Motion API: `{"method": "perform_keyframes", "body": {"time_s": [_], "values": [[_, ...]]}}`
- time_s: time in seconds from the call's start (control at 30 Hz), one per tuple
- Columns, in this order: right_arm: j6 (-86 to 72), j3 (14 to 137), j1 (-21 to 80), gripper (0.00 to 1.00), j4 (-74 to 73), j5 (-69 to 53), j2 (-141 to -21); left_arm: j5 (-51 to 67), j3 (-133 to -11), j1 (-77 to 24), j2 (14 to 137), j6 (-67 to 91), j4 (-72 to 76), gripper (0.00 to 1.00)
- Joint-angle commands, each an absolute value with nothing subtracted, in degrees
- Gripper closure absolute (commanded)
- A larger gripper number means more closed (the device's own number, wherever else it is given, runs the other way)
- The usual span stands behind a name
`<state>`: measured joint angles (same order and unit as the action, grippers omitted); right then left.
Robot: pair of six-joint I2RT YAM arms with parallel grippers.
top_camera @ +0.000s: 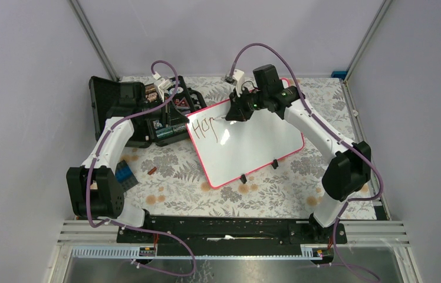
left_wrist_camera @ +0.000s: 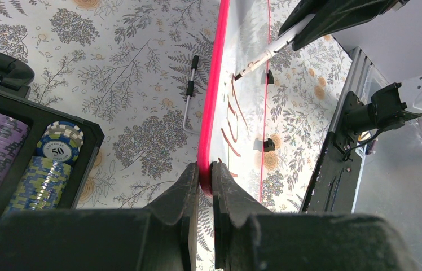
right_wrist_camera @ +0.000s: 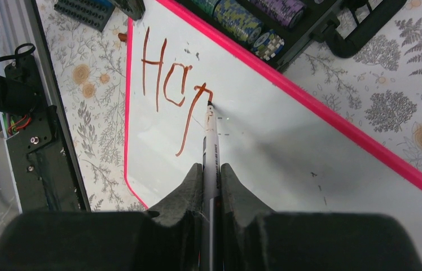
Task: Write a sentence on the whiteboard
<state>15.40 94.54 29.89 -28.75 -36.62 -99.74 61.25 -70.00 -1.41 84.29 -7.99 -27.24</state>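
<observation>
Right fingers [right_wrist_camera: 189, 189] pinch marker [right_wrist_camera: 211, 148]; left fingers [left_wrist_camera: 181, 195] pinch whiteboard [left_wrist_camera: 213, 96] rim.

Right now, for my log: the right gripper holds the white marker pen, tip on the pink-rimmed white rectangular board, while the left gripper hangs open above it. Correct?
No. The left gripper is shut on the rim of the pink-rimmed white rectangular board, as the left wrist view shows. The right gripper does hold the white marker pen, tip on it.
</observation>
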Motion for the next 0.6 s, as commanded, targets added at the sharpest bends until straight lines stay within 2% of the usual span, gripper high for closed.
{"method": "perform_keyframes", "body": {"time_s": [0.0, 0.57], "values": [[16.42, 92.42, 29.10, 1.00, -27.83, -34.85, -97.54, 61.90, -69.88, -2.76, 83.15, -10.63, -25.58, 1.00], [16.75, 89.59, 31.88, 1.00, -27.77, -36.88, -97.53, 61.98, -69.99, -2.90, 83.19, -10.65, -25.58, 1.00]]}}
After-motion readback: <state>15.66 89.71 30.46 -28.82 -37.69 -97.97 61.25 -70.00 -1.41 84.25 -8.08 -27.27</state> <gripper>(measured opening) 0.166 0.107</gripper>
